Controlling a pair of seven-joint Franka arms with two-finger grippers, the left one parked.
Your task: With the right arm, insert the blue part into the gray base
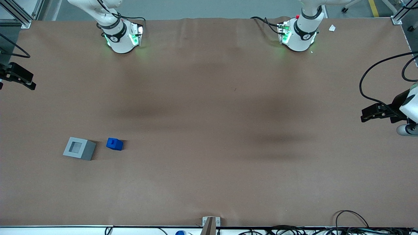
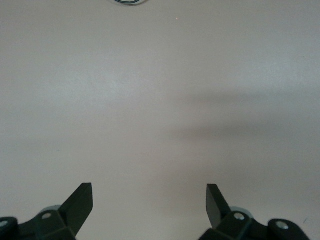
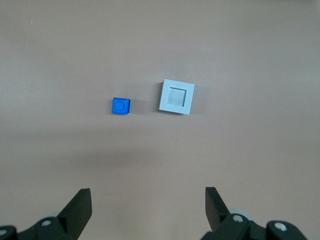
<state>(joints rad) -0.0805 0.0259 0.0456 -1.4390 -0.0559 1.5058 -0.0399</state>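
Front view: the blue part (image 1: 114, 144) sits on the brown table (image 1: 209, 182) in the lower-left of the frame, just beside the gray base (image 1: 79, 148) but apart from it. The right arm's gripper (image 1: 18, 78) hangs at the left edge, well apart from both. Step in hand: approach, nothing grasped.

Right wrist view: the gripper (image 3: 148, 210) is spread wide and empty, high above both blocks. The socket faces up. Next move, by judgement: descend over the blue part and align to its sides. Nothing obstructs.

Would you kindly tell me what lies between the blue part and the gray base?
Nothing: only bare brown table separates the blue part from the gray base, as the front and right wrist views show. The open hand hangs high above both.
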